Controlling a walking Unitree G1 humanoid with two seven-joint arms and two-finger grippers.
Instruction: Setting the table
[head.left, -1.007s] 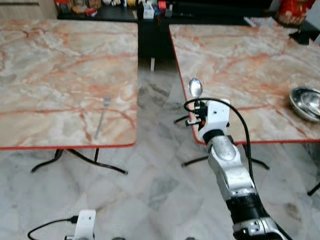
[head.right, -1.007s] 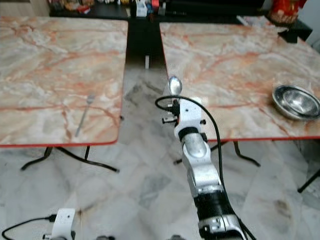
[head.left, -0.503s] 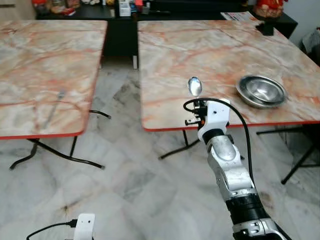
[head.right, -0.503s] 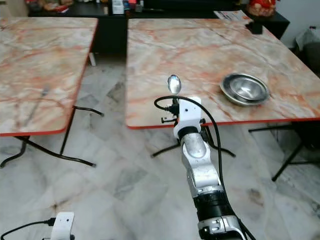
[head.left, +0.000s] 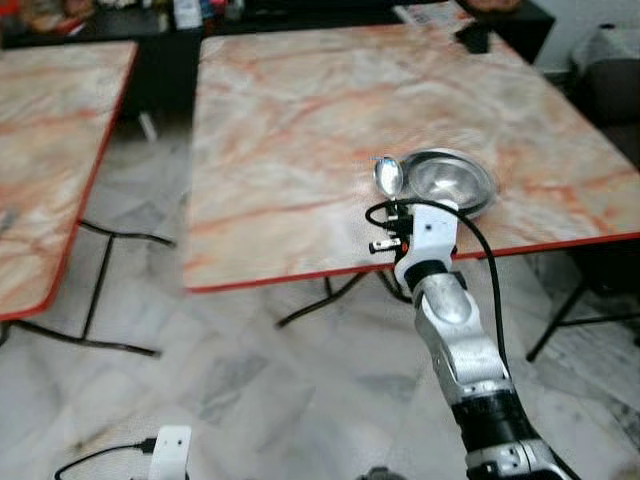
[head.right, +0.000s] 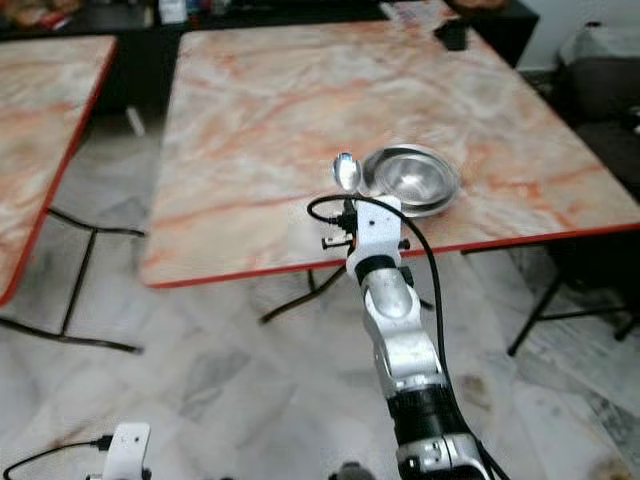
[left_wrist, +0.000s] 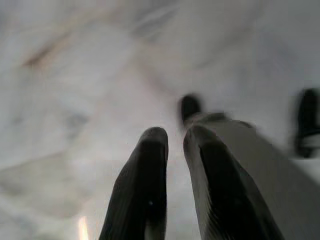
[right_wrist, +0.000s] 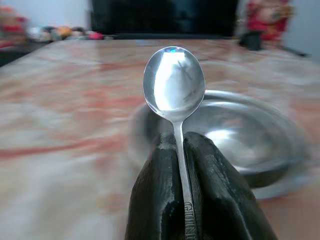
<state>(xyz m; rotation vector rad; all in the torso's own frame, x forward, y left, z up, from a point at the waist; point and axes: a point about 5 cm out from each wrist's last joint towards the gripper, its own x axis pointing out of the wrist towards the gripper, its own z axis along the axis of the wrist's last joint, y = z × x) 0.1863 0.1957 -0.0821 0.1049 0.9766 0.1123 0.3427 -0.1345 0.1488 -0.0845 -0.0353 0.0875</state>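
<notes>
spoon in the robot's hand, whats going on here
The right gripper is shut on a metal spoon, holding it upright with the bowl of the spoon on top, at the near edge of a marble-patterned table. A steel bowl sits on that table just beyond the spoon. The left gripper hangs low over the floor, holding nothing.

view swung right | steel bowl (head.left: 444, 183) now frame centre, behind spoon (head.left: 388, 176) | left table (head.left: 40, 160) slid to left edge
</notes>
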